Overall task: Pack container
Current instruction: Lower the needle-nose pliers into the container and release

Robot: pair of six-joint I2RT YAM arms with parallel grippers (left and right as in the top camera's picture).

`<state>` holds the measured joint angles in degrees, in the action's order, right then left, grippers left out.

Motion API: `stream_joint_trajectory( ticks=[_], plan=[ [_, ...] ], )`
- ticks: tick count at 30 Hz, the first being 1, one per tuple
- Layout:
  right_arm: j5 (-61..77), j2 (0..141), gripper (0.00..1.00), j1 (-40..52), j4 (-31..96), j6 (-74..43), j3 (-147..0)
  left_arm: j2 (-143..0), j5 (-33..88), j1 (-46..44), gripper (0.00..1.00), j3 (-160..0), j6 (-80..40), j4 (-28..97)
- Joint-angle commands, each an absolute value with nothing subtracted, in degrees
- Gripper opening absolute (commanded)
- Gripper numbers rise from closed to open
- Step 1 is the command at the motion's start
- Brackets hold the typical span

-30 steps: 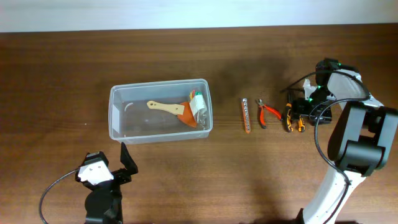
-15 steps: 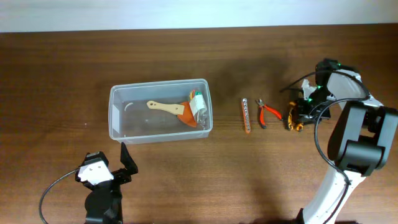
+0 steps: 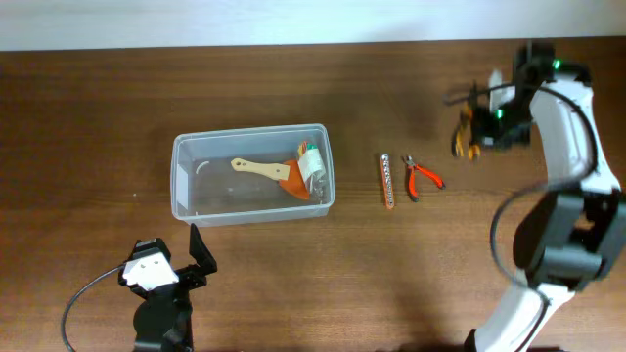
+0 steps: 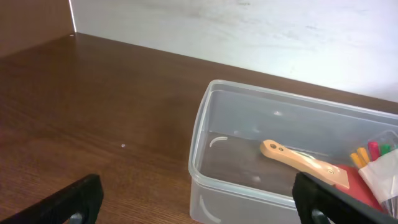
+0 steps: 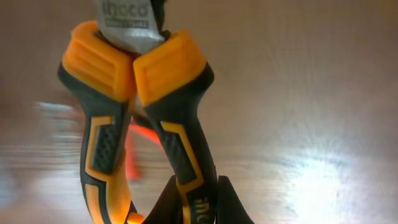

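The container [image 3: 177, 186] is a clear tub left of centre on the table. In it lie a wooden-handled orange tool [image 3: 269, 172] and a white bundle [image 3: 313, 163]. My right gripper [image 3: 481, 122] is up at the far right, shut on the orange-and-black pliers [image 3: 466, 134], which hang off the table. In the right wrist view its fingers [image 5: 198, 200] pinch one handle of the pliers [image 5: 106, 74]. My left gripper [image 3: 188, 266] stands open in front of the container, its fingers [image 4: 78, 198] apart before the container's near wall [image 4: 249, 199].
Small red-handled pliers [image 3: 422, 177] and a thin orange rod with silver studs along it lie between the container and the right arm. A pale wall runs along the table's back edge.
The right gripper shut on the orange-and-black pliers and carried them up and toward the back of the table. The left arm stayed still.
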<state>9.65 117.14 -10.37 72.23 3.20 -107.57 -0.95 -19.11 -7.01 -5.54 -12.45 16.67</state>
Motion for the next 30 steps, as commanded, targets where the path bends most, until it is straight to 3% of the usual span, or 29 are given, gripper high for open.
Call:
stream_joint_trajectory(
  ticks=[1, 12, 23, 28, 29, 30],
  plan=[
    [16.10, 106.50, 0.04, -1.54, 72.73, 2.96, -115.83, -0.69, -19.33, -7.25, 0.99, -5.32, -11.94, 16.71],
    [15.73, 108.79, 0.04, 28.80, 70.22, 35.99, -118.32, -0.69, -19.31, -7.25, 0.99, -5.32, -11.94, 16.71],
    [13.43, 128.18, 0.04, 33.87, 64.16, 58.61, -118.30, -0.69, -19.33, -7.25, 0.99, -5.32, -11.94, 16.71],
    [8.43, 132.18, 0.04, 33.89, 59.90, 60.20, -118.30, -0.69, -19.31, -7.25, 0.99, -5.32, -11.94, 16.71],
    [7.81, 132.49, 0.06, 33.91, 58.85, 60.20, -118.30, -0.69, -19.31, -7.25, 0.99, -5.32, -11.94, 16.71],
    [7.44, 132.49, 0.24, 33.91, 57.76, 60.16, -118.30, -0.69, -19.33, -7.25, 0.99, -5.34, -11.94, 16.71]
  ],
)
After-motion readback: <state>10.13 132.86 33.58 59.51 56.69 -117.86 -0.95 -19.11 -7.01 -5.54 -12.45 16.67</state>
